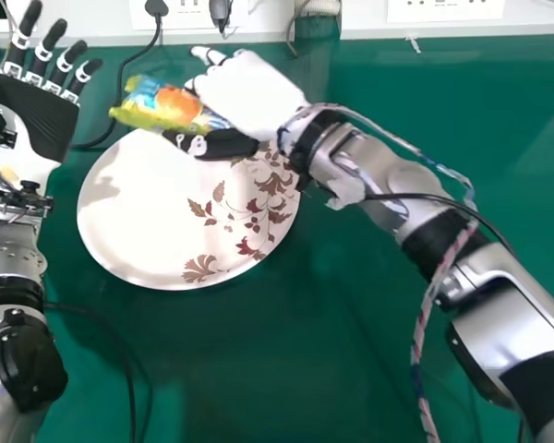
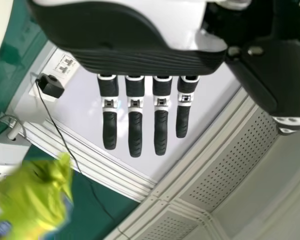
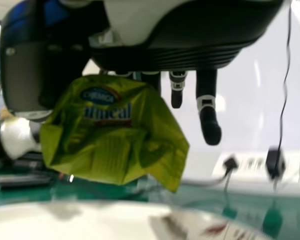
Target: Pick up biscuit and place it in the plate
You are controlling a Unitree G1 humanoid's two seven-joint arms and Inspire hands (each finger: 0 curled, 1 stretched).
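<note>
Round white plate (image 1: pixel 129 212), brown leaf print. Over its far rim, right hand (image 1: pixel 249 92) pinches crinkled yellow-green plastic biscuit packet (image 1: pixel 166 103): orange patch in head view, lettered green face in right wrist view. Left hand (image 1: pixel 46 120), fingers extended. Beyond: white wall sockets (image 1: pixel 448 11).

The biscuit packet (image 1: pixel 174 105) is formed of glossy, creased, plastic-like film. Smooth, glossy finishes are exhibited by the plate (image 1: pixel 134 217) and tabletop (image 1: pixel 277 369). The left hand (image 1: pixel 44 120) is faced with ribbed, matt black material.
</note>
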